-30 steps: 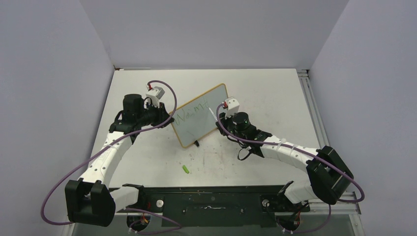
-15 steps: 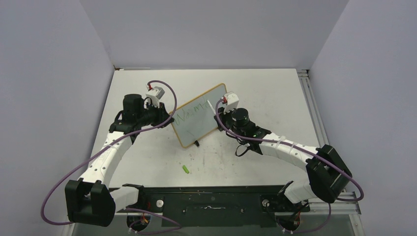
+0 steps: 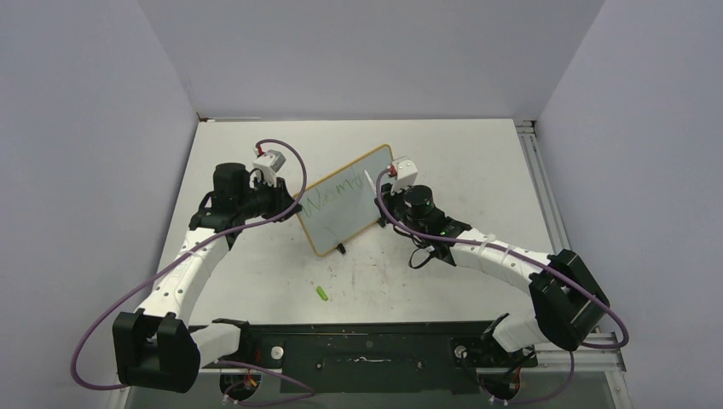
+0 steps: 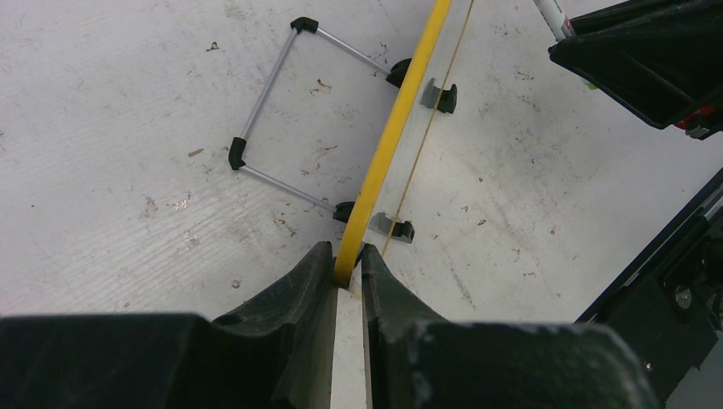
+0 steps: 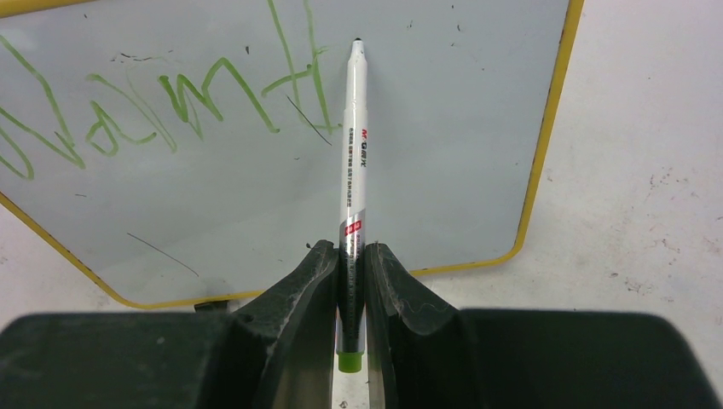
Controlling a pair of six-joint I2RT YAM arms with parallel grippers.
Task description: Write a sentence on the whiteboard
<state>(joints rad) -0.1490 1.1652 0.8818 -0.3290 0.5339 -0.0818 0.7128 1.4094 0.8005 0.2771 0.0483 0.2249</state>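
Observation:
The whiteboard (image 3: 345, 211), white with a thin yellow frame, stands tilted on the table's middle. Green handwritten words of the sentence (image 3: 328, 198) run in one line across its upper part, also in the right wrist view (image 5: 179, 102). My left gripper (image 3: 296, 206) is shut on the board's left frame edge (image 4: 388, 141). My right gripper (image 3: 381, 198) is shut on a white marker (image 5: 355, 145) with a green end; its tip (image 5: 356, 42) is at the board's surface just right of the last green letter. The board (image 5: 426, 170) fills most of that view.
A small green marker cap (image 3: 322, 293) lies on the table in front of the board. The board's wire stand with black feet (image 4: 273, 111) rests behind it. Grey walls close the table at back and sides; a black rail runs along the near edge.
My right gripper has moved the marker slightly up along the board, toward its top edge. The left gripper and the board have stayed still.

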